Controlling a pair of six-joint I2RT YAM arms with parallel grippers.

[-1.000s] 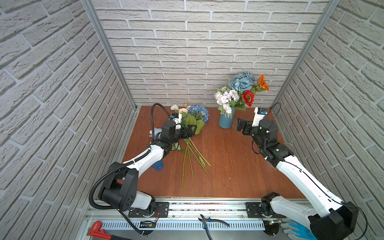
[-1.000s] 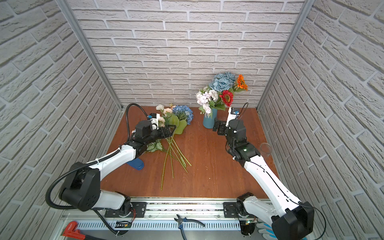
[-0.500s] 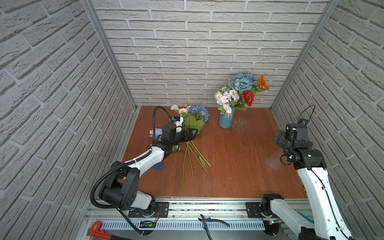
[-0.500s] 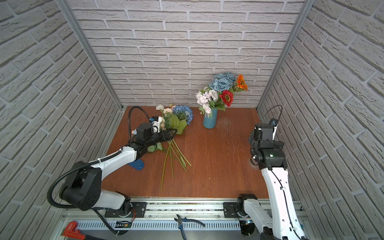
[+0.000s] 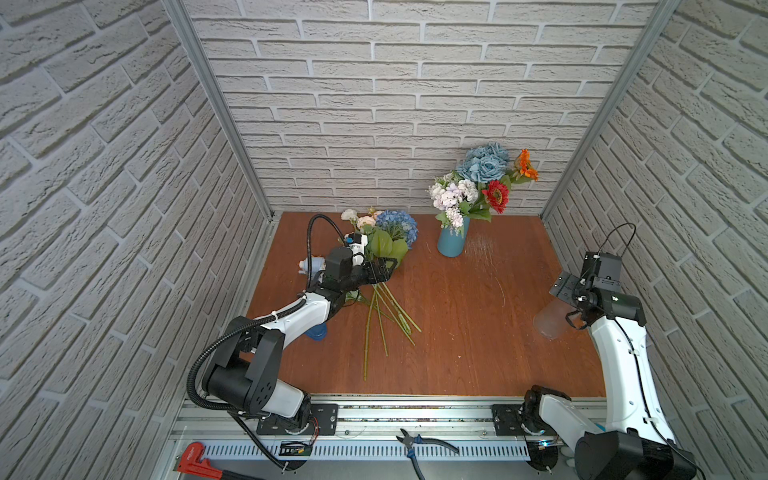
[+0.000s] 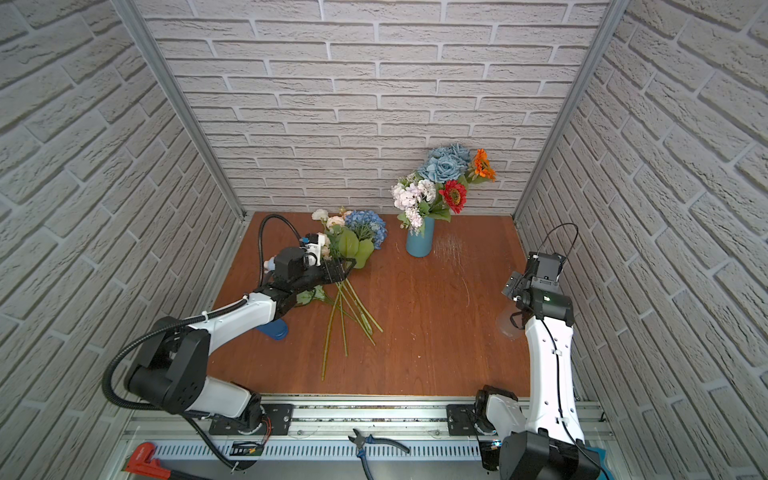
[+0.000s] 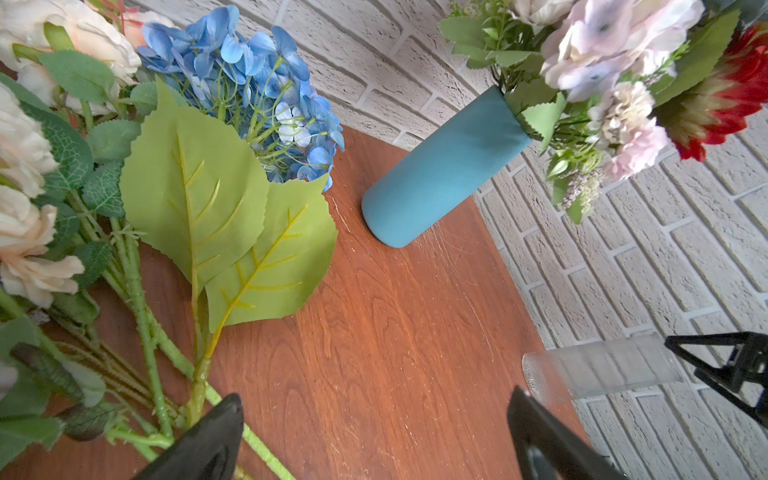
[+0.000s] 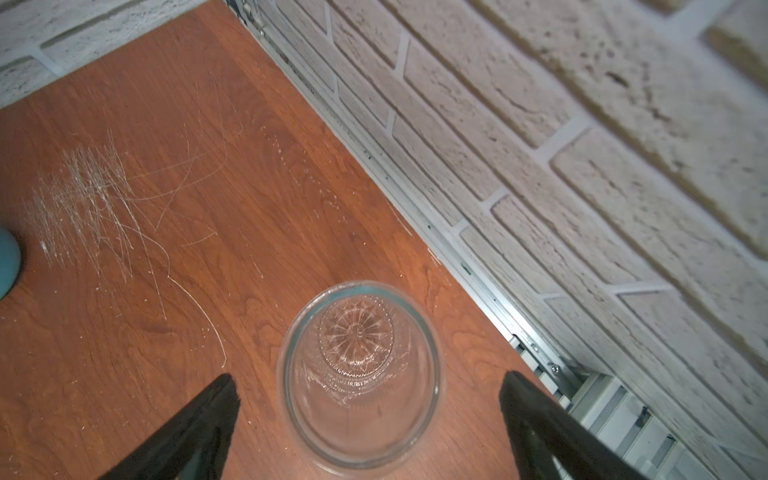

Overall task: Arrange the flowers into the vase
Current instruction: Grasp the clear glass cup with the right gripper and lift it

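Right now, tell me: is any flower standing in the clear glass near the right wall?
No, the clear glass is empty: the right wrist view looks straight into it, down to its patterned base.

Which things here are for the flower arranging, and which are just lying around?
For the job: loose green-stemmed flower bunches; teal cylindrical vase, part filled; clear patterned glass vase.
Lying about: dark-handled pliers; red metal wrench.
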